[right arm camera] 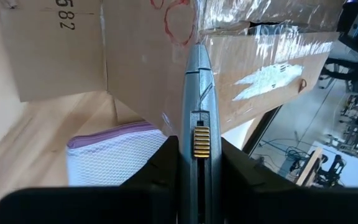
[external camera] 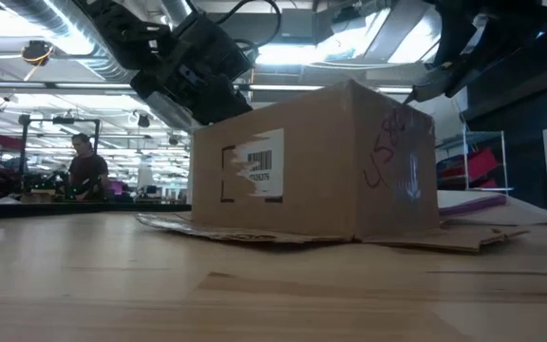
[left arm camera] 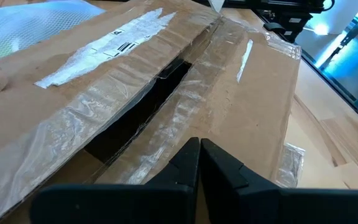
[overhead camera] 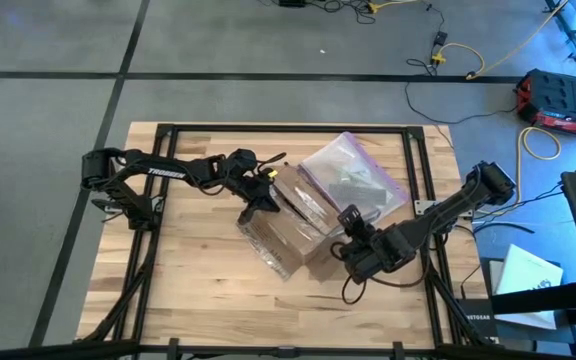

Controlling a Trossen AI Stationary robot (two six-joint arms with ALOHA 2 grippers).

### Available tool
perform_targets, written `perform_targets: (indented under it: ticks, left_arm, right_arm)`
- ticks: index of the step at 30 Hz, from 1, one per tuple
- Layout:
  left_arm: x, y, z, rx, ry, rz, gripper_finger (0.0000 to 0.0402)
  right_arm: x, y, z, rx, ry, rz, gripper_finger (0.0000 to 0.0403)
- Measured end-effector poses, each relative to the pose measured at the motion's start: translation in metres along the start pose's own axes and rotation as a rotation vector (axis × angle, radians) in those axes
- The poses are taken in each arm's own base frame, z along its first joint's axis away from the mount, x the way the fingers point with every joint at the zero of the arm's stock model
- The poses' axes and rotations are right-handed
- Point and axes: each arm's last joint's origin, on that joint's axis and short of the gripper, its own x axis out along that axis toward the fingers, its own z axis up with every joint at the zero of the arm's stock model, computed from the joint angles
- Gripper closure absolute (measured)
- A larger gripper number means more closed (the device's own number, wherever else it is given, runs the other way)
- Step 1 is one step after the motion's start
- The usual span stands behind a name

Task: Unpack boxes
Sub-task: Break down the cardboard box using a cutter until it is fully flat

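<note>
arms: dark, jointed, black cables trailing
left arm (overhead camera: 153,172) marking: white lettering
left claw (left arm camera: 199,163) fingers: black, angular, matte

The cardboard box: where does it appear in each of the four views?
High view: cardboard box, table centre, between both arms.
Low view: centre, barcode label facing the camera.
Left wrist view: fills the picture, taped top seam split open.
Right wrist view: beyond the grey tool, upper half.
Shared landmark: shiny clear tape.

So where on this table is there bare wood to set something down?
Bare wood lies along the near edge of the table, in front of the cardboard box, and at the far-left corner. It is crowded mid-table: box, clear plastic bag, left end effector and right end effector.
</note>
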Motion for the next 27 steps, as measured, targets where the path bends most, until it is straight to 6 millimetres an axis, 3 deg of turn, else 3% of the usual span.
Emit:
perform_targets:
  ticks: [27]
  left_arm:
    - [0.0000,0.0003,-0.0003,-0.008,0.001,0.008,0.0402]
  right_arm:
    - [0.0040,0.0031,-0.0052,-0.015,0.022,-0.033,0.0348]
